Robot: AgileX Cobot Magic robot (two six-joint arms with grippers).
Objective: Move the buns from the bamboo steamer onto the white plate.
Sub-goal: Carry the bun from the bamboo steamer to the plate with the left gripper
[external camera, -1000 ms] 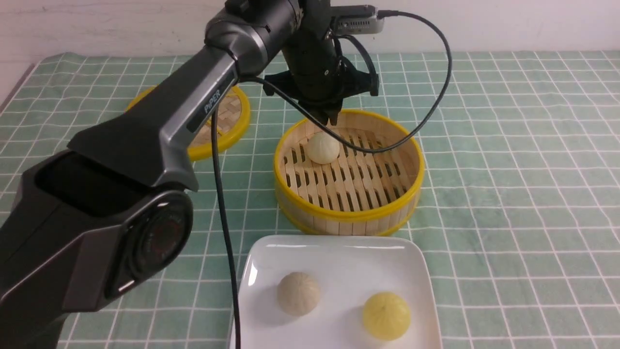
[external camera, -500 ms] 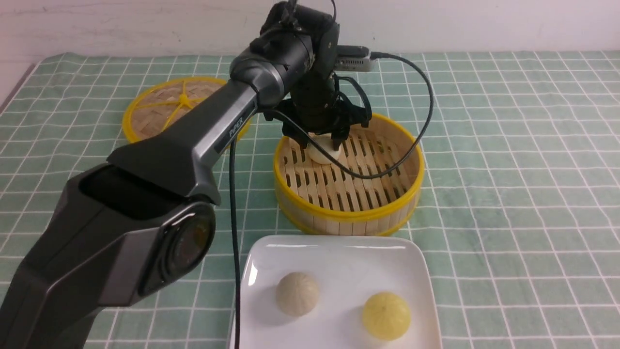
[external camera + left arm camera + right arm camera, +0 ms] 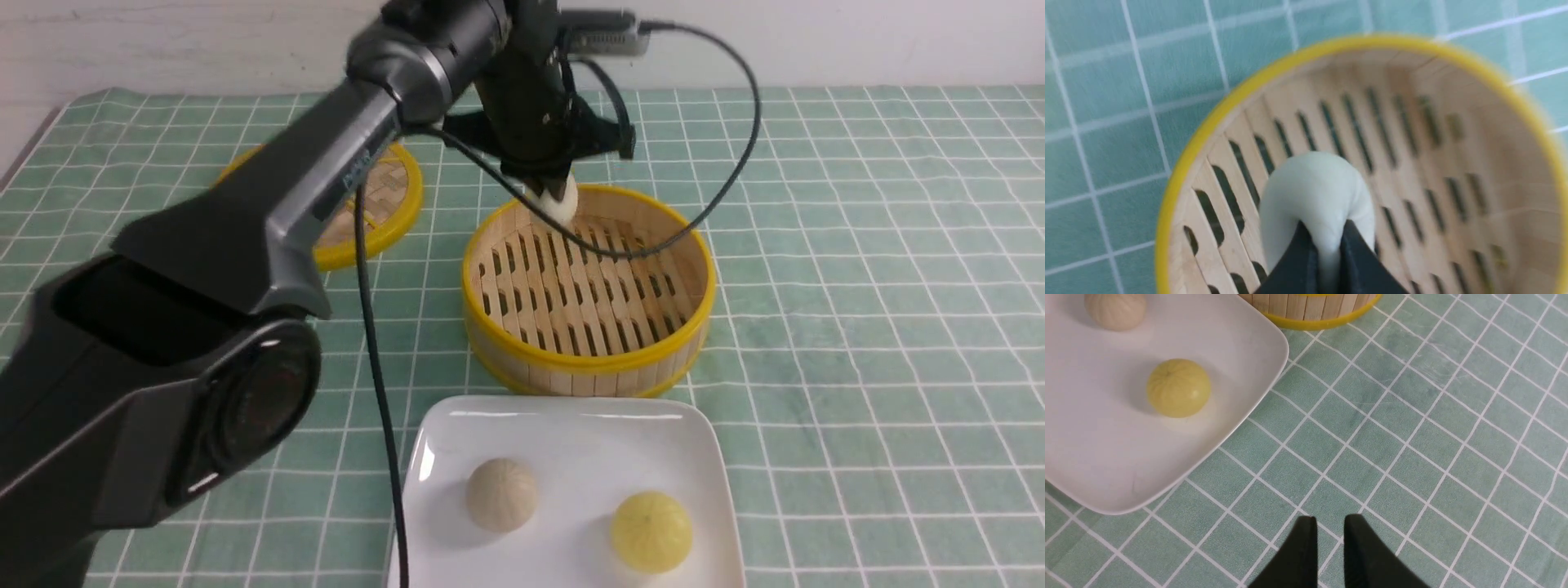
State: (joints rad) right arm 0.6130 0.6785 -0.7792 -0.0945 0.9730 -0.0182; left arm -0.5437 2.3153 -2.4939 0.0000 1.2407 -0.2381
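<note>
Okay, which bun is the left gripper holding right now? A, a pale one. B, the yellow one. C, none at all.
A: the left wrist view shows the pale bun pinched between the fingertips, and the yellow bun sits on the plate.

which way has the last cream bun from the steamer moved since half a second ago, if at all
Yes: the bun has been lifted off the slats toward the far rim of the steamer.

White plate glossy; steamer slatted bamboo (rim smooth yellow).
</note>
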